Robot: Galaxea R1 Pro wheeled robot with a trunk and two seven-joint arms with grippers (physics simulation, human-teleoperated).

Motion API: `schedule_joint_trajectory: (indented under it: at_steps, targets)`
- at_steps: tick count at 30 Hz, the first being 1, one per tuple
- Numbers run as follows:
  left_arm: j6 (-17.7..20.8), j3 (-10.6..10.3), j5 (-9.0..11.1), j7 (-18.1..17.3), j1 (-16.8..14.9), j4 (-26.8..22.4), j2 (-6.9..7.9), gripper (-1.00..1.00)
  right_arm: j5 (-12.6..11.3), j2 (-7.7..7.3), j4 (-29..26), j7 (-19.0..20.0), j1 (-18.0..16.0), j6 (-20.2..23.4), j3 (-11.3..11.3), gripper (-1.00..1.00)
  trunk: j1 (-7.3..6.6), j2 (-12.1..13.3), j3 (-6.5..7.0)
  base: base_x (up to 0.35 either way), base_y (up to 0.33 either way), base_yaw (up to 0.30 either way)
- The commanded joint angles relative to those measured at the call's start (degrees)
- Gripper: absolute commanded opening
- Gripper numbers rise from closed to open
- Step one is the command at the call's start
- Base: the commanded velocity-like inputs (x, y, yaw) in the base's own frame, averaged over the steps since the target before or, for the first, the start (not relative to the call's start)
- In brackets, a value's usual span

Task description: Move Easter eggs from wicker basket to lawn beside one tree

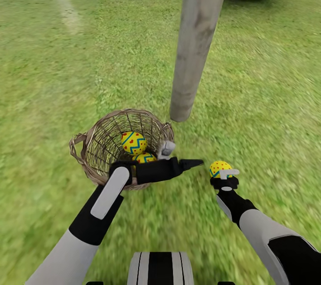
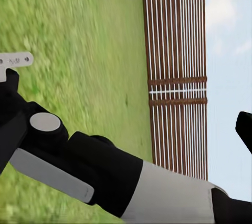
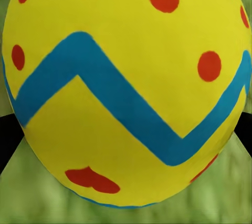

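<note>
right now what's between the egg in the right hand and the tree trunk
Only bare grass. In the head view, the egg held in the right gripper sits short of the trunk, with nothing on the lawn between them.

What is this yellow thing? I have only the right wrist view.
Observer: An egg held in the right tool, above the lawn, outside the basket.
Operator: Any eggs left inside?
Observer: Two: one upper, another partly behind the left tool.
Operator: Is a tree close?
Observer: Yes, a grey trunk stands just beyond the basket.
</note>
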Motion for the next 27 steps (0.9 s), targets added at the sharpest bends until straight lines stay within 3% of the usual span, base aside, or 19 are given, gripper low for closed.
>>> schedule_joint_trajectory:
  at_steps: [1, 15, 16, 27]
  targets:
    - [0.17, -0.28, -0.48, -0.49, -0.03, 0.05, -0.01, 1.0, -0.4, -0.04, -0.04, -0.29, -0.02, 0.07, 0.47, -1.0, -0.01, -0.01, -0.03, 0.0, 0.0, 0.0]
    - [0.15, -0.63, -0.48, -0.49, -0.02, -0.02, 0.08, 1.0, -0.4, -0.12, -0.13, -0.1, -0.02, 0.07, 0.47, -1.0, -0.01, -0.01, -0.03, 0.0, 0.0, 0.0]
    - [0.16, -0.63, -0.48, -0.49, -0.03, -0.02, 0.08, 1.0, -0.4, -0.13, -0.13, -0.06, -0.02, 0.07, 0.47, 1.0, -0.01, -0.01, -0.03, 0.0, 0.0, 0.0]
    - [0.09, -0.59, -0.48, -0.49, 0.04, -0.02, 0.17, 1.0, -0.48, -0.04, -0.17, 0.06, -0.02, 0.07, 0.47, 1.0, -0.01, -0.01, -0.03, 0.0, 0.0, 0.0]
